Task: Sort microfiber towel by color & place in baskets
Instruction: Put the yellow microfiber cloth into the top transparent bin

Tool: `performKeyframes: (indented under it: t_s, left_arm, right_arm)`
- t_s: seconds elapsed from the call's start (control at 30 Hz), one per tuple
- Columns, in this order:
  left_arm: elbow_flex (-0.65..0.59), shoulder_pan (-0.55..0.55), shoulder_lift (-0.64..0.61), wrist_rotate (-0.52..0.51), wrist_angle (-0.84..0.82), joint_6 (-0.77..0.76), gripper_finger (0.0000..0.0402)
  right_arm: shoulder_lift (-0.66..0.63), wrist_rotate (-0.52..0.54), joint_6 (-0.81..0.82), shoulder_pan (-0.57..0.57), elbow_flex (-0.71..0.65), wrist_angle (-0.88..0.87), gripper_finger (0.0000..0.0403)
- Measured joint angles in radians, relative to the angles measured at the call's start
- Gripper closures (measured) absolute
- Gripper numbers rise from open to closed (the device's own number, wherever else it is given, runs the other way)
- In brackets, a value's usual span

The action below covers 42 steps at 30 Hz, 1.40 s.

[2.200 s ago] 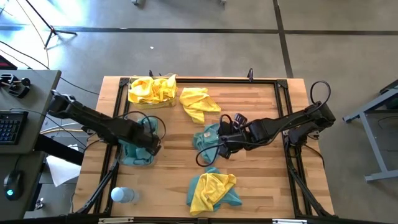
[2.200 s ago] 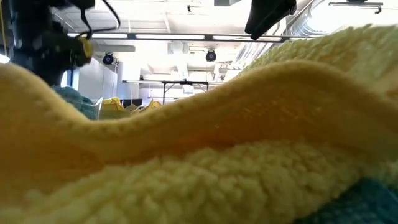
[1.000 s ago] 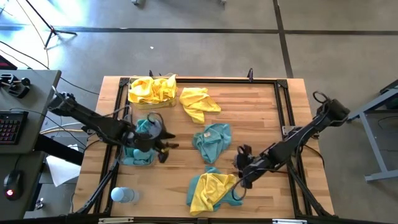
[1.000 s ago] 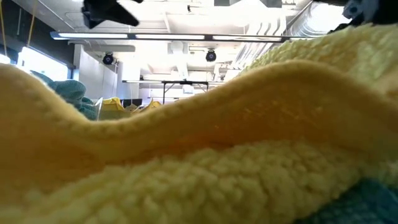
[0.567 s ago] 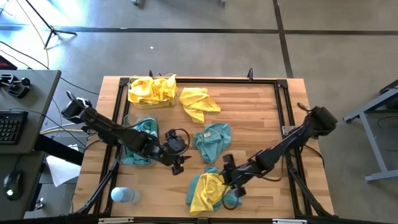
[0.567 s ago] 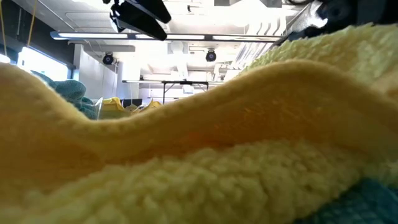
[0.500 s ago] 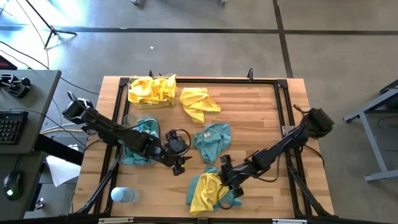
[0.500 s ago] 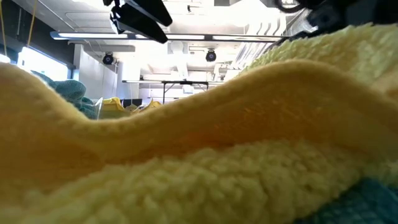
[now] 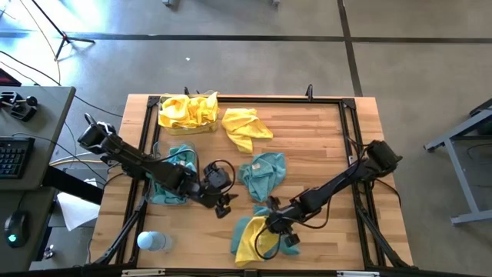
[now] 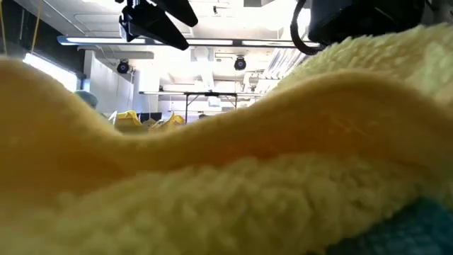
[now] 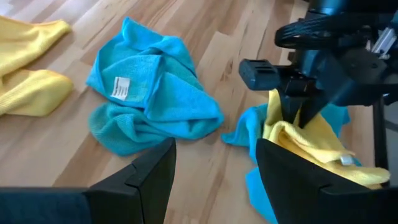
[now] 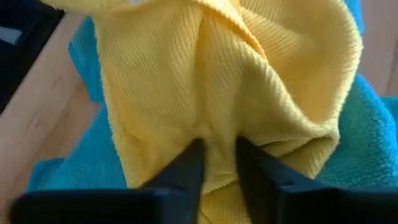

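Left to right, seen from above. My left gripper [image 9: 224,206] hangs with its jaws spread and empty, just past the blue basket [image 9: 171,178], which holds teal cloth. A loose teal towel [image 9: 261,174] lies just ahead of it, to one side. Well behind my left gripper, at the far edge, the yellow basket [image 9: 185,112] is heaped, with a loose yellow towel [image 9: 244,128] just beside it.

My right gripper [image 9: 268,225] is down on the near pile. Its fingers [image 12: 186,167] are closing on a raised fold of the yellow towel [image 12: 230,81], which lies on a teal one [image 12: 354,149] spreading out beneath my fingertips.

Handling, as I judge it: the cloth is light, limp and fuzzy, with nothing to break. It should drape and drag, and its pile may cling to the teal towel under it. A ridge or fold near the middle is the best hold; a hold at a corner would let most of the cloth trail.

Views compared: the right wrist view shows closest the fingers closing on the fold. The left wrist view [image 11: 214,168] shows my spread left fingers and the right arm at the pile. The low view is filled in its lower part by yellow cloth [image 10: 226,184].
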Motion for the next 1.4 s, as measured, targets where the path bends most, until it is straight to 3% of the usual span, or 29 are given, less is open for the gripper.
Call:
performKeyframes:
  t_s: [0.07,0.13,0.27,0.37,0.67,0.77,0.93,1.1,1.4]
  left_arm:
    - [0.000,-0.001,0.000,0.000,0.003,-0.020,0.0190]
    - [0.000,0.000,0.000,0.000,0.002,-0.041,0.0190]
    - [0.000,-0.003,0.000,-0.039,0.005,-0.056,0.0190]
    - [0.000,-0.008,0.000,-0.109,0.006,-0.065,0.0190]
    - [0.000,0.034,0.000,-0.220,0.032,-0.072,0.0190]
    - [0.017,0.080,0.000,-0.204,0.055,-0.048,0.0190]
    - [0.098,0.194,0.000,-0.145,0.058,0.140,0.0190]
    - [0.198,0.307,-0.001,-0.137,0.119,0.261,0.0190]
    - [0.312,0.438,-0.002,-0.098,0.181,0.465,0.0190]
  right_arm:
    - [-0.006,-0.011,-0.014,0.000,0.000,-0.026,0.0368]
    - [-0.026,-0.026,-0.024,0.000,0.000,-0.061,0.0392]
    - [-0.115,0.001,-0.035,0.000,0.000,-0.156,0.0382]
    - [-0.219,0.056,-0.050,0.001,0.000,-0.226,0.0397]
    - [-0.621,0.338,0.050,-0.051,0.000,-0.462,0.0400]
    - [-0.756,0.422,0.114,-0.081,0.000,-0.534,0.0401]
    - [-0.930,0.534,0.146,-0.143,0.000,-0.577,0.0402]
    - [-0.978,0.550,0.150,-0.238,0.000,-0.618,0.0402]
    - [-0.907,0.506,0.107,-0.388,-0.001,-0.608,0.0402]
